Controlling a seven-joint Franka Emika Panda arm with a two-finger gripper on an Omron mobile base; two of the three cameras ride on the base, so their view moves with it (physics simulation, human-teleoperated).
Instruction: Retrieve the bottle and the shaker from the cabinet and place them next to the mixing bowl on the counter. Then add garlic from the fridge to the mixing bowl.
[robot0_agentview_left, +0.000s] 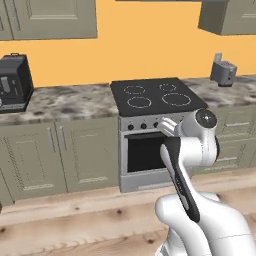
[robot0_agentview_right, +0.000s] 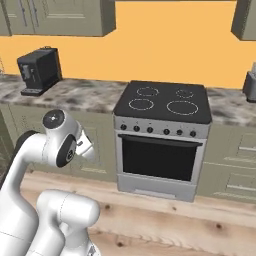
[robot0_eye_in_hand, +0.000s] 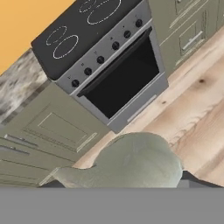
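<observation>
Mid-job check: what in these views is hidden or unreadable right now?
- Hand view: pale rounded lump is cut by the bottom edge; what it is, and whether the tool grips it, is unclear.
- Right base view: grey appliance cut by the right edge.
- Both base views: stove knobs too small to read.

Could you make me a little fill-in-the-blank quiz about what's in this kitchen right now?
1. The stove has ___ ring burners marked on its black top.
2. The wall behind the counter is painted ___.
3. The dark coffee machine stands on the counter to the ___ of the stove, as both base views show it.
4. In the hand view, a rounded pale ___ thing sits between the finger tips.

Missing words: four; orange; left; green
</observation>
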